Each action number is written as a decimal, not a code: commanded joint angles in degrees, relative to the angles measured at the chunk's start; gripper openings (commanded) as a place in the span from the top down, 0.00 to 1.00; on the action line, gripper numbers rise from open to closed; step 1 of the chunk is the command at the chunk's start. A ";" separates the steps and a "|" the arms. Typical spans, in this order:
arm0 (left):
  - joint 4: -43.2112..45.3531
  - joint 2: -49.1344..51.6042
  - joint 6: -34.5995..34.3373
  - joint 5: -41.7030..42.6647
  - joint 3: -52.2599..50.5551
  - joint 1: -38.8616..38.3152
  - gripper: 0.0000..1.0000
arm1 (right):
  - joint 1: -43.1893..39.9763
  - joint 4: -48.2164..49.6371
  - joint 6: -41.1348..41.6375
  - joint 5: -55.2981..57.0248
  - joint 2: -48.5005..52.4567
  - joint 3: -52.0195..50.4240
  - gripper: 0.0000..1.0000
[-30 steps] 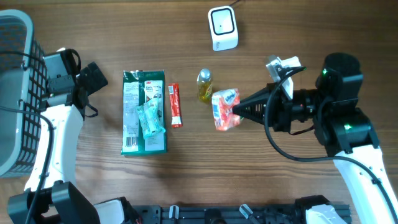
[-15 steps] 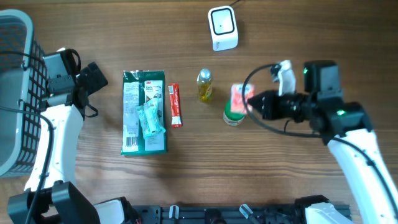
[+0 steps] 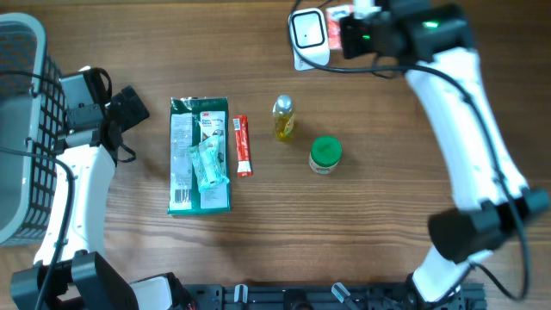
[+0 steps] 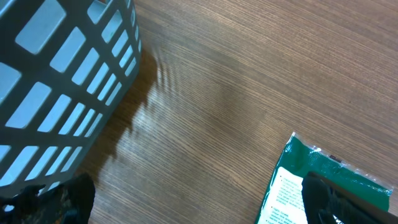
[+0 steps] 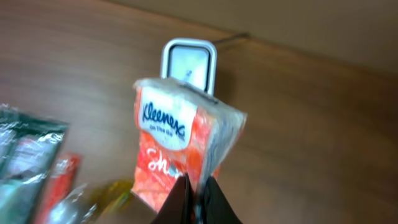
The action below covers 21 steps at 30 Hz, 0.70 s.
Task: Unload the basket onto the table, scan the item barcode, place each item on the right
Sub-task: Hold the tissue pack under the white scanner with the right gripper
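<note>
Currently: tissue pack at the scanner, right arm.

Left to right: grey basket at the table edge; left gripper parked beside it, jaws wide apart and empty, judged to be kept clear of the work; green packet, red sachet, yellow bottle and green-lidded jar lying in a loose row, likely queued; white scanner at the far edge; right gripper pinched on the lower edge of the orange tissue pack, holding it upright just to the right of the scanner, presumably so the code can face the reader. Against a second ago: the pack was low beside the bottle at mid-table and has been carried up to the scanner; the left arm is unchanged.
</note>
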 commanded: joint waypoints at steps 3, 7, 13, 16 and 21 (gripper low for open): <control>0.15 -0.72 0.68 0.11 0.63 0.26 0.00 | 6.75 11.58 -11.21 25.83 12.55 1.31 0.96; 0.15 -0.72 0.70 0.11 0.63 0.26 0.00 | 9.40 18.51 -20.76 31.91 18.88 1.27 0.96; 0.15 -0.72 0.70 0.11 0.63 0.26 0.00 | 10.62 31.17 -32.85 43.28 27.96 1.20 0.96; 0.17 -0.72 0.68 0.11 0.63 0.26 0.00 | 10.64 36.28 -35.28 43.50 31.06 1.20 0.96; 0.15 -0.72 0.70 0.11 0.63 0.26 0.00 | 10.62 38.73 -35.45 42.60 32.57 1.18 0.96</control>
